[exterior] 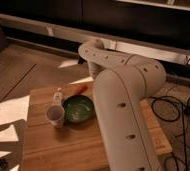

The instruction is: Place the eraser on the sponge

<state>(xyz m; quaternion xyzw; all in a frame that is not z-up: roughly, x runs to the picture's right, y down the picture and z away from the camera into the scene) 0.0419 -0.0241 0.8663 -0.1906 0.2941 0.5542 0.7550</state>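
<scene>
My white arm (123,100) fills the middle and right of the camera view, bending over the wooden table (63,145). The gripper is out of sight, hidden behind the arm's own links near the table's far right side. Neither the eraser nor the sponge shows; both are hidden or out of view.
A green bowl (78,109) sits mid-table with a white cup (55,115) at its left and a small bottle (57,95) behind the cup. An orange-red elongated item (80,89) lies at the far edge. White sheets (5,117) lie left of the table, cables (175,107) on the floor at the right.
</scene>
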